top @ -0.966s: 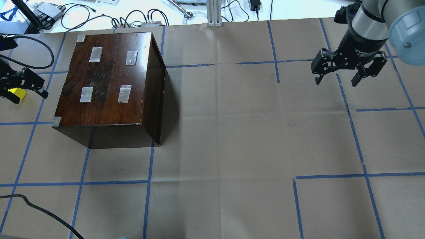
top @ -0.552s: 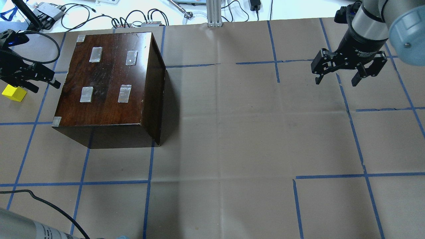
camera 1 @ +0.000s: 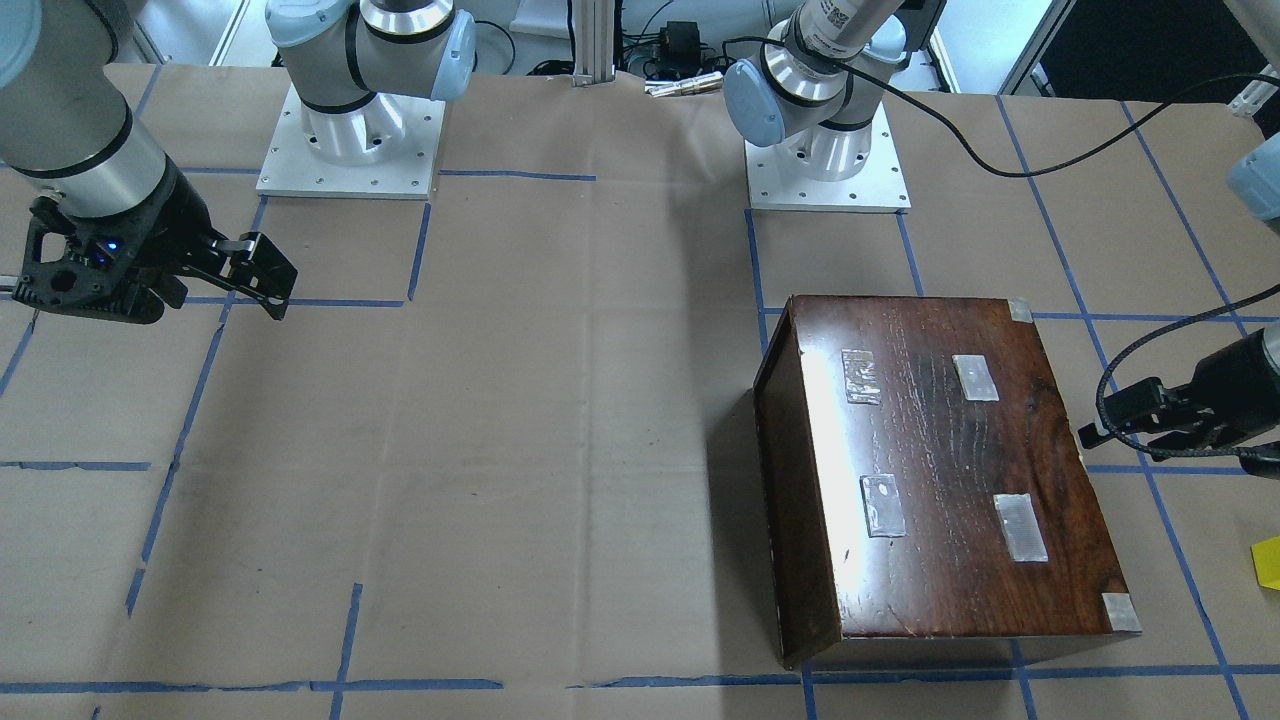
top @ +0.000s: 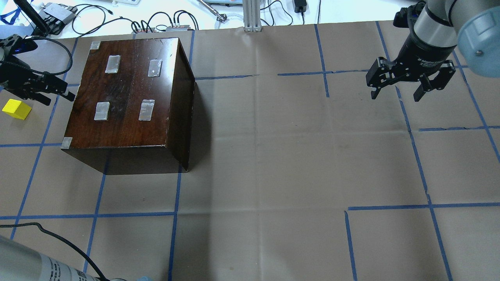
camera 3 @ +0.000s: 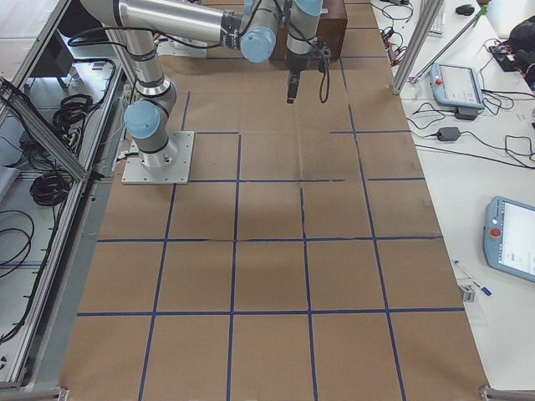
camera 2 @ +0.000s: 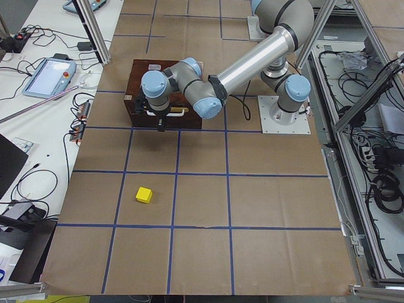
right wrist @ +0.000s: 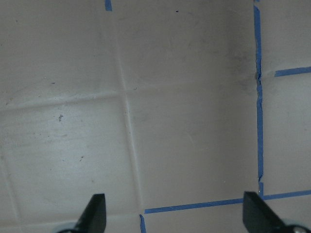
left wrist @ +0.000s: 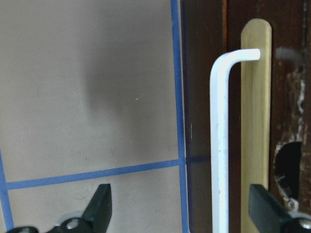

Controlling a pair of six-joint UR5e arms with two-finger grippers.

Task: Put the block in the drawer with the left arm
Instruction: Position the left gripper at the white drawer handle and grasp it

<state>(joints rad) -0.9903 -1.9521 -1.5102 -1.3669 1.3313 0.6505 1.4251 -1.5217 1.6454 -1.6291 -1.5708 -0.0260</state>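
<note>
The yellow block (top: 16,109) lies loose on the paper, left of the cabinet (top: 129,93); it also shows in the exterior left view (camera 2: 144,195) and at the front-facing view's right edge (camera 1: 1268,562). My left gripper (top: 60,100) is open and empty, close to the cabinet's left face and apart from the block. In the left wrist view the open gripper (left wrist: 180,204) faces the drawer front (left wrist: 255,121), with its white bar handle (left wrist: 219,145) between the fingers. No drawer sticks out of the cabinet. My right gripper (top: 396,96) is open and empty, far right.
The cabinet (camera 1: 950,480) stands at the table's far left with silver tape patches (top: 146,109) on top. A black cable (top: 50,242) trails over the near left corner. Cables and boxes (top: 156,23) lie beyond the far edge. Brown paper with blue tape lines (top: 324,73) covers the table.
My left gripper was over the block a second ago. It has moved away and toward the cabinet's left face, and the block stays on the paper. The right arm has not moved.
</note>
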